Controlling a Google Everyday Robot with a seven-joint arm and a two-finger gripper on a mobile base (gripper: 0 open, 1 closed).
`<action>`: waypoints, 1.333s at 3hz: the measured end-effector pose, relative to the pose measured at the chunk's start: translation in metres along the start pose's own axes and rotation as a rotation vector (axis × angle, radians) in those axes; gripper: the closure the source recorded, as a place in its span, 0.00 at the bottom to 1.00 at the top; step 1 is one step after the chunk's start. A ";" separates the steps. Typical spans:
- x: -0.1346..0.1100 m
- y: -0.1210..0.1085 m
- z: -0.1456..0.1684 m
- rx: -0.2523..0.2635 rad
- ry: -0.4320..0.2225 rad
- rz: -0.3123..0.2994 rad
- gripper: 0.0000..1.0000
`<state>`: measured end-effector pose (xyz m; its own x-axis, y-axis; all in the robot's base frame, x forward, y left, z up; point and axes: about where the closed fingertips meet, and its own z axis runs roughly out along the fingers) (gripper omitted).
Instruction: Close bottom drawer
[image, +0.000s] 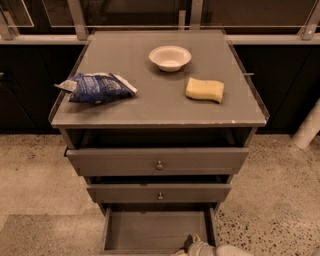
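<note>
So the gripper sits against the open bottom drawer, front edge, likely for pushing; can't tell its grip.

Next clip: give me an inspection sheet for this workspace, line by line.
Surface: grey cabinet top, carrying three items.
Job's things: bottom drawer pulled far out; top drawer and middle drawer slightly out.
Clutter: white bowl, yellow sponge, blue chip bag near the left edge.
Grippers: gripper at the frame's lower edge, at the bottom drawer's front right.
Cables: nothing seen.
Surroundings: speckled floor, white post at right.
</note>
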<state>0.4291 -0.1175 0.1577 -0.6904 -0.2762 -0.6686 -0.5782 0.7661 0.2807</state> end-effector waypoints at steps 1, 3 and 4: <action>0.001 0.006 -0.003 -0.001 0.003 -0.026 0.00; -0.002 0.011 0.019 0.076 -0.015 -0.120 0.00; -0.002 0.011 0.019 0.076 -0.015 -0.120 0.00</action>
<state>0.4324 -0.0975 0.1496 -0.6116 -0.3600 -0.7046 -0.6212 0.7700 0.1458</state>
